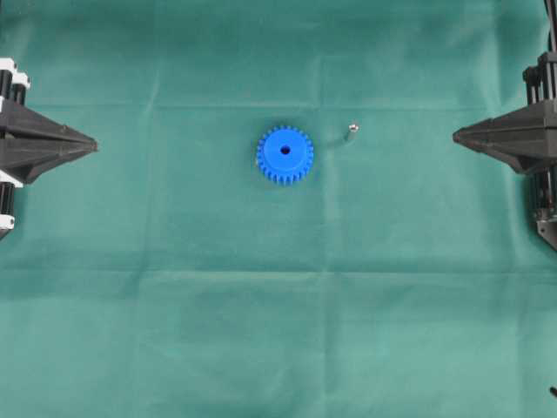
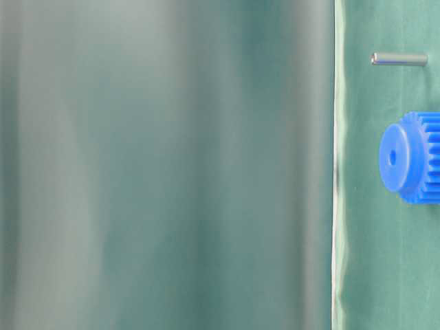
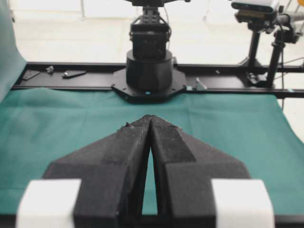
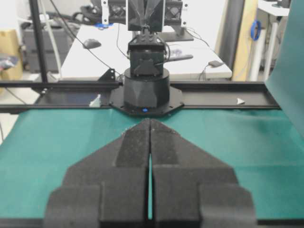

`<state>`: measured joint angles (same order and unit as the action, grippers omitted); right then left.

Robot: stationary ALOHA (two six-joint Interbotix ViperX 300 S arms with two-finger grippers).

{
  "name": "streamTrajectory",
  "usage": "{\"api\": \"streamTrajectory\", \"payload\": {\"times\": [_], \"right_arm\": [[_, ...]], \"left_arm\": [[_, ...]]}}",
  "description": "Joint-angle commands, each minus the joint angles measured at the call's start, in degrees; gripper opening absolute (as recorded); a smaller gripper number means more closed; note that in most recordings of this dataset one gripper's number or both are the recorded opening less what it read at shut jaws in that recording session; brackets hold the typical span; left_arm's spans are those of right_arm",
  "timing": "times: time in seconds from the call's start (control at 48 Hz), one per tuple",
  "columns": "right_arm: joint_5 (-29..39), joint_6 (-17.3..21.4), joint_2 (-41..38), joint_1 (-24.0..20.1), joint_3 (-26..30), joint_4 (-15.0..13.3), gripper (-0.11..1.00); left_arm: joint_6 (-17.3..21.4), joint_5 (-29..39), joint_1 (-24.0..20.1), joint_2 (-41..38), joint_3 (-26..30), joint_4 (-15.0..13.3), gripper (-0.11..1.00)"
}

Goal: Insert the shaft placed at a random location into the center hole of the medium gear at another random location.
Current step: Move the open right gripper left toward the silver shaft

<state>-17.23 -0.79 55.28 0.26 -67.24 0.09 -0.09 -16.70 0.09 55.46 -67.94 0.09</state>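
The blue medium gear (image 1: 285, 154) lies flat on the green cloth near the middle, its dark center hole (image 1: 285, 150) facing up. The small silver shaft (image 1: 352, 132) stands upright on the cloth just right of the gear, apart from it. Both also show in the table-level view: the gear (image 2: 412, 157) with its center hole (image 2: 392, 157), and the shaft (image 2: 399, 59). My left gripper (image 1: 94, 141) is shut and empty at the far left edge. My right gripper (image 1: 455, 135) is shut and empty at the far right edge. Neither wrist view shows the gear or the shaft.
The green cloth (image 1: 278, 305) covers the whole table. Each wrist view shows the opposite arm's black base (image 3: 148, 71) (image 4: 145, 90) on a black rail at the cloth's far edge.
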Motion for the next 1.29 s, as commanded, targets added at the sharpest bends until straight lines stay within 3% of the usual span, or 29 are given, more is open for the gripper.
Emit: {"api": "streamTrajectory", "payload": {"times": [0.0, 0.229, 0.416, 0.52, 0.687, 0.77, 0.895, 1.27], "right_arm": [[0.4, 0.5, -0.4, 0.4, 1.0, 0.1, 0.01], [1.1, 0.4, -2.8, 1.6, 1.4, 0.0, 0.01], [-1.9, 0.6, -8.0, 5.4, 0.7, 0.1, 0.03], [-4.9, 0.7, -12.2, 7.8, 0.5, 0.2, 0.22], [-7.6, -0.3, -17.9, 9.1, 0.9, -0.1, 0.73], [-8.3, -0.7, -20.7, 9.6, 0.9, 0.0, 0.91], [-10.2, -0.7, -25.8, 11.1, 0.6, 0.3, 0.83], [-19.1, -0.7, -42.9, 14.3, 1.4, 1.8, 0.86]], "left_arm": [[-0.9, 2.0, 0.1, -0.9, 2.5, 0.5, 0.00], [-1.1, 3.6, 0.1, -1.0, 3.1, 0.5, 0.00], [-0.7, 3.6, 0.1, -1.0, 3.0, 0.6, 0.00], [-0.7, 3.7, 0.1, -1.0, 2.9, 0.6, 0.00], [-0.8, 3.7, 0.1, -1.0, 2.9, 0.6, 0.00], [-0.8, 3.7, 0.1, -1.0, 2.7, 0.6, 0.00], [-0.8, 3.7, 0.1, -1.0, 2.6, 0.6, 0.00], [-0.7, 3.7, 0.1, -1.0, 2.5, 0.6, 0.00]]}}
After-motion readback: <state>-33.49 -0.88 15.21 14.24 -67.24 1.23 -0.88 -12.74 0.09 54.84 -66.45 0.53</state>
